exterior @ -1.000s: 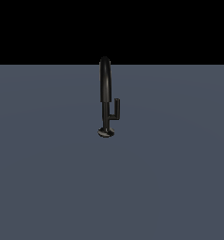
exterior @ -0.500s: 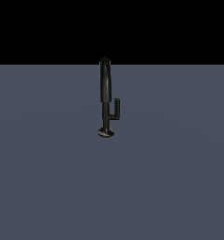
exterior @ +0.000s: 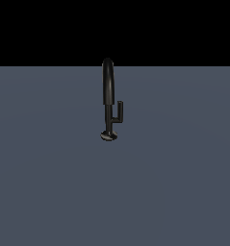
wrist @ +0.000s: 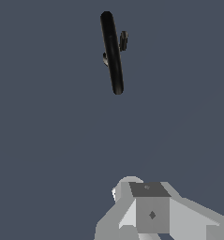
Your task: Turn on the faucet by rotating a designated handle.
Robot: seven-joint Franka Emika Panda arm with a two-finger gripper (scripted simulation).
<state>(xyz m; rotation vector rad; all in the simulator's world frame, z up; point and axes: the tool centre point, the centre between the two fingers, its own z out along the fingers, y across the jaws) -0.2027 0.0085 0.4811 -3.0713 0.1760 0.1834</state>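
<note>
Faucet (exterior: 108, 98) is standing upright in the exterior view on the flat grey floor (exterior: 49, 192), well short of its far edge and about midway across. Its handle (exterior: 118, 112) is branching off the stem toward the exterior view's right, thin bar pointing up. No arm is showing here, so approach is looking like the step in hand; nothing is touching the handle yet.

Wrist view is looking down on the arched spout, w/ the handle (wrist: 123, 41) peeking out just beside it and the base mostly hidden. Gripper (wrist: 148, 208) is showing only as grey blocks, well apart from the faucet; fingertips are out of frame, so can't tell if it's spread or pressed together.

Next move, by my reading, is calling for closing in on the handle's upright bar, not the spout, then pushing it round the stem. Only the exterior view is giving the handle's L shape & whole base; only the wrist view is showing the gripper.
</note>
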